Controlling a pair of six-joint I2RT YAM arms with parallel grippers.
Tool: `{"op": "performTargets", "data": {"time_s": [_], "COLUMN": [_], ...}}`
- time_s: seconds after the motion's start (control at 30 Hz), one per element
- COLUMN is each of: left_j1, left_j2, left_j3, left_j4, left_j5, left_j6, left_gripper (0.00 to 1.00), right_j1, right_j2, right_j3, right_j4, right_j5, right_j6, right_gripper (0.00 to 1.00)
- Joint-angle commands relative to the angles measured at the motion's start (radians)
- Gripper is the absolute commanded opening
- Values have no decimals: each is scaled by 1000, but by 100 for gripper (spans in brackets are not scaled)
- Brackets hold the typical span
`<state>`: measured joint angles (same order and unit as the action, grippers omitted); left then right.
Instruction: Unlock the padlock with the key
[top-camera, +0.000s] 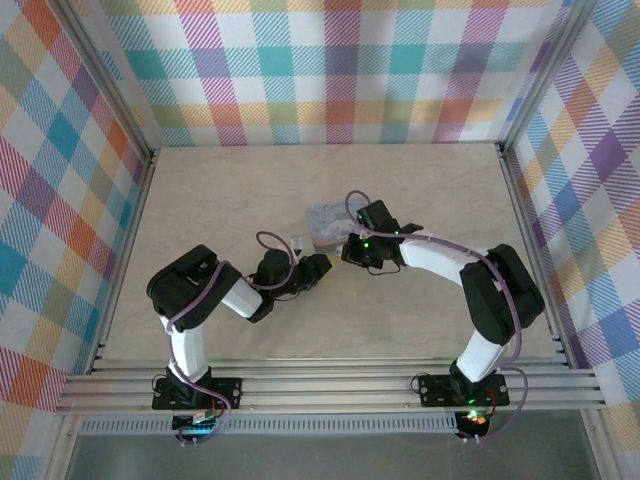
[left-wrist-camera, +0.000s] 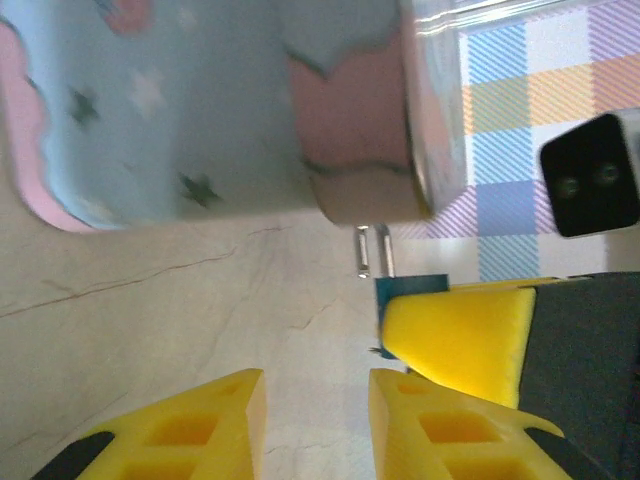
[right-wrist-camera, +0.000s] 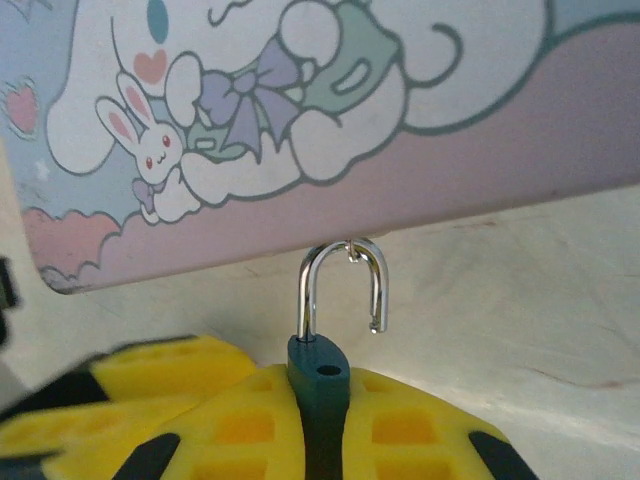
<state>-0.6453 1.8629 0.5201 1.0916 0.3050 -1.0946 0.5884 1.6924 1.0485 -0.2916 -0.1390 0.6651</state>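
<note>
Padlock (right-wrist-camera: 318, 378) scene, big to small. Surface (top-camera: 220, 190) is pale and smooth w/ a stone look (low friction, I'd guess, so things slide). Tin box (top-camera: 328, 224) sits mid-surface, pastel w/ a cartoon print. It's thin sheet metal, prob light, and likely to skate if tugged via the lock.

Right gripper (right-wrist-camera: 320, 405) is clamped on the padlock body, yellow fingers squeezing its two flat faces. Left gripper (left-wrist-camera: 315, 398) hovers just beside it near the box corner, jaws apart w/ nothing between them.

The padlock itself has a tiny dark-teal body, hard and stiff, prob very light. It sits at the box's edge (can't tell if it touches the surface). The painted faces look slick, so a flat-face pinch low on the body, as it's held now, seems the right hold.

Shackle (right-wrist-camera: 304, 295) is thin bright steel. One leg is in the body and the other is free, clear of its hole (right-wrist-camera: 328, 371), so it reads as already unlocked. It's hooked thru a small ring (right-wrist-camera: 352, 252) on the box rim. It prob swivels, so it's a bad place to grab, and pulling on it would drag the box.

Key, judging by the task, would be thin, flat and easy to drop. Best pinched flat-on by its head.
</note>
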Motion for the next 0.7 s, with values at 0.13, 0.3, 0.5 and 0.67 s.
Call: {"op": "performTargets", "data": {"time_s": [0.13, 0.3, 0.5, 0.67], "left_j1": [19, 28, 45, 68], "left_j2": [-70, -58, -45, -55], "left_j3": [-25, -2, 11, -10], "left_j4": [-185, -191, -185, -172], "left_j5": [-35, -23, -8, 0], "left_j6": [110, 119, 117, 116], "left_gripper": [32, 30, 29, 28], "right_j1": [-1, 16, 91, 166], "right_j2": [-33, -15, 13, 48], "right_j3": [137, 196, 223, 222], "right_j4": [-338, -412, -445, -427], "right_j5": [127, 169, 299, 437], "right_j6": [-357, -488, -680, -845], "right_gripper": [0, 0, 0, 0]}}
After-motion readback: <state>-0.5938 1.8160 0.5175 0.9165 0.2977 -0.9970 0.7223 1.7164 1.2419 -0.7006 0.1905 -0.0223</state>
